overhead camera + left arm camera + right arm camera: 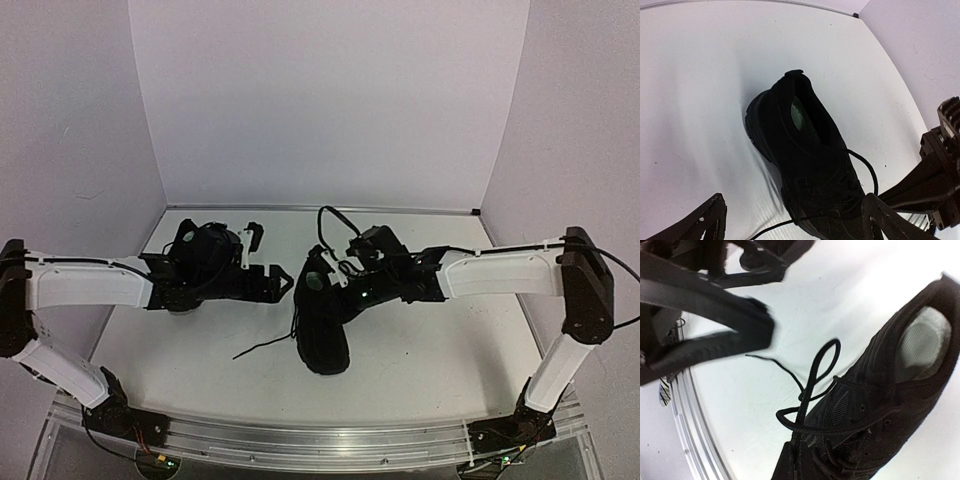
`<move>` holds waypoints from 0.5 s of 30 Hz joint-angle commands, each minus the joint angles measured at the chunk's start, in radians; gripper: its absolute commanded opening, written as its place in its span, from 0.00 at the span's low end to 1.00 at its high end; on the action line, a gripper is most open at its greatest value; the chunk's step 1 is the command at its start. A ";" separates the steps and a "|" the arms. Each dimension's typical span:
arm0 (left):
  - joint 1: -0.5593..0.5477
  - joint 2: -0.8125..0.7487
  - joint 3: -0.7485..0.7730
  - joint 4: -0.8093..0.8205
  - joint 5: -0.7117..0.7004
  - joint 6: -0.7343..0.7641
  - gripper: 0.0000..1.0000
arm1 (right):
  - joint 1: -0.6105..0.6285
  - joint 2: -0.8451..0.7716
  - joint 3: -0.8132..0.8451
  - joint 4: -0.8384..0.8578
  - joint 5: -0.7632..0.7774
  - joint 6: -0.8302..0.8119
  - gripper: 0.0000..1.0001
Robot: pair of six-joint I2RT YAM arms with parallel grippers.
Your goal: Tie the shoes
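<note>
At mid-table I see one shoe (322,325), laces (815,375) loose — left gripper (282,283) gapes wide beside it, right gripper (792,460) pinched shut at its laces; other shoe (205,245) sits behind the left arm (90,283).

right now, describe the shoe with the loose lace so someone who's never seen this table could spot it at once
On the white table, look to the middle: a black sneaker lies there, toe toward the near edge. Unlike the other shoe, farther back on the left and partly hidden by the left arm, it trails a thin lace onto the table.
</note>
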 commanded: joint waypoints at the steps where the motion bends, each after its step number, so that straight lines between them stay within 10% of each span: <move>1: -0.001 -0.052 0.063 -0.325 -0.137 0.080 0.93 | -0.025 -0.044 -0.020 -0.024 0.039 0.043 0.00; 15: -0.050 0.188 0.109 -0.591 0.000 0.171 0.55 | -0.056 -0.038 -0.026 -0.035 0.042 0.059 0.00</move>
